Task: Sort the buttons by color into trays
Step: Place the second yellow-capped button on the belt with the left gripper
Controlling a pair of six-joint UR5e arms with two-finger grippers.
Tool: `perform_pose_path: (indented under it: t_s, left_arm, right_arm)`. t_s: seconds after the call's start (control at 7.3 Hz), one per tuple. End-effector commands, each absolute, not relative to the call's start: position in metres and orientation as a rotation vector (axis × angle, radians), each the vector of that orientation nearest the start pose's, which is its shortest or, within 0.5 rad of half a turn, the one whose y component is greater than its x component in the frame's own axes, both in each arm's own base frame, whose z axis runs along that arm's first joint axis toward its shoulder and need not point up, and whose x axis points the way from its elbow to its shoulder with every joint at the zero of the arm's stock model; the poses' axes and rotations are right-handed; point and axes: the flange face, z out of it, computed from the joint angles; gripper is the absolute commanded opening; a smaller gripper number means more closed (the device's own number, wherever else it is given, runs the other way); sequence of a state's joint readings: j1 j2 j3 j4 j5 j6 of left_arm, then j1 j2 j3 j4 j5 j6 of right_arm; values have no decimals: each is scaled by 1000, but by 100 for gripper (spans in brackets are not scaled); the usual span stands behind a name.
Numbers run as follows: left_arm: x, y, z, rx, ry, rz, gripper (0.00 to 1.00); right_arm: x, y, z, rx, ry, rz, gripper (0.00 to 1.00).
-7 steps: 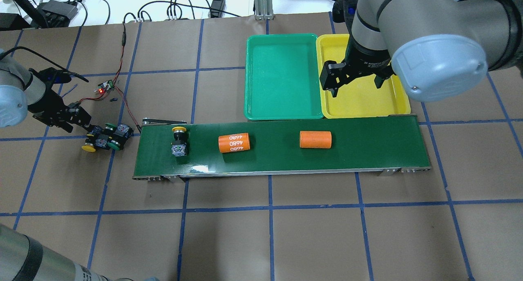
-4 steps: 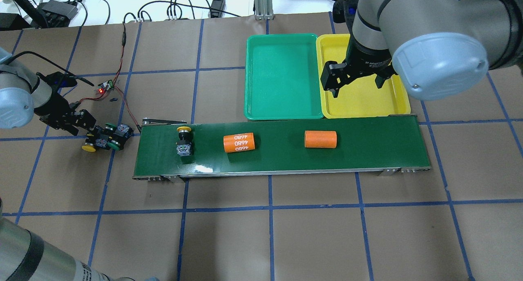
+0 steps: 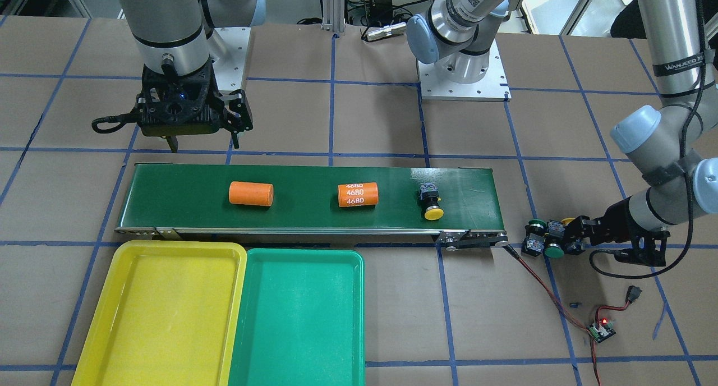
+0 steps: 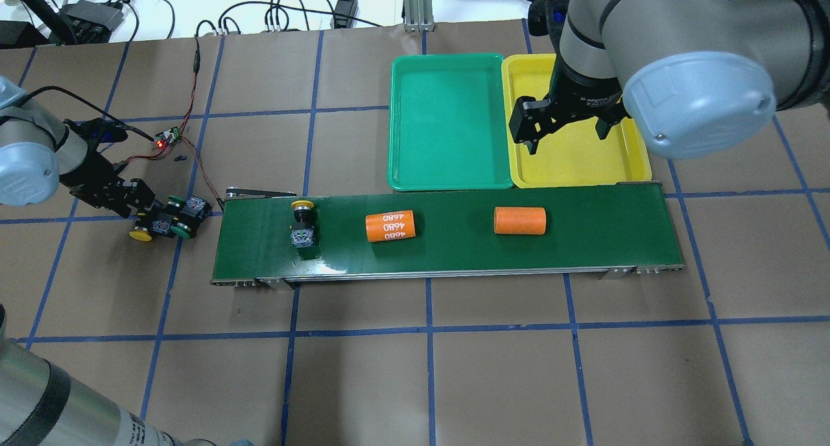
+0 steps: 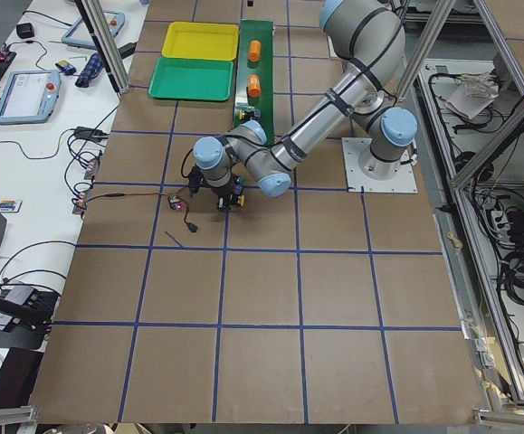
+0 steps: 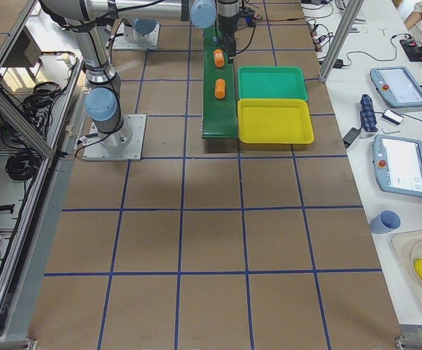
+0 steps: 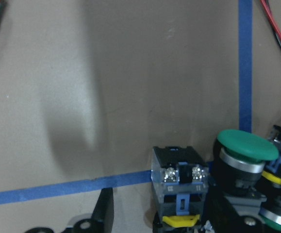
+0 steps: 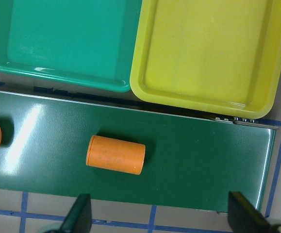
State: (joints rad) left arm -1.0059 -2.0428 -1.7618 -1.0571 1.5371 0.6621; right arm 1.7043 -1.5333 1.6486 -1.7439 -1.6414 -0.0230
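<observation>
Found yellow tray (image 4: 583, 164), green tray (image 4: 447, 122) empty, upper right; one yellow button (image 4: 302, 222) on conveyor belt (image 4: 583, 245); button cluster (image 4: 170, 218) mid-left at left gripper (image 4: 137, 203), fingers parted; right gripper (image 4: 565, 138) spread wide.

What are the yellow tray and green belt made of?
The yellow tray looks like smooth, glossy plastic: light glints along its rounded rim. The green belt is probably rubber or vinyl, slightly shiny, with a pale glare patch.

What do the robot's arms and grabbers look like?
The left arm and right arm are silver-grey tubes with pale blue round joint caps. The left gripper and right gripper are blocky black, with slim black fingers and looping black cables.
</observation>
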Motion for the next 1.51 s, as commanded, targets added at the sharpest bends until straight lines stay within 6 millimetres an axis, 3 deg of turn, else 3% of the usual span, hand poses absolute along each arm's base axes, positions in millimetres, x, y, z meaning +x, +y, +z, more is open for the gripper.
perform_pose_path:
  t_s: [0.0,0.14,0.41,0.82,0.96,1.1,1.37]
  left_arm:
    - [200,-569,186,153,3246,168,38]
    - [199,-568,186,158,3246,170,33]
    - [204,-572,190,151,3241,167,0]
    - [189,-576,234,166,3218,113,0]
    - [166,-580,258,214,3204,105,0]
    - [127,-582,279,192,3197,91,0]
    - [25,-580,298,74,3188,99,0]
  right_arm:
    - [193,-490,450,-247,3197,-105,100]
    - [193,-490,450,-247,3197,-107,100]
    - [193,-490,450,-247,3197,-109,100]
    - [193,-490,449,-247,3200,-105,100]
    - [193,-490,449,-247,3200,-110,100]
    - [193,-491,449,-247,3198,-119,100]
    - [193,-491,449,-247,3196,-119,100]
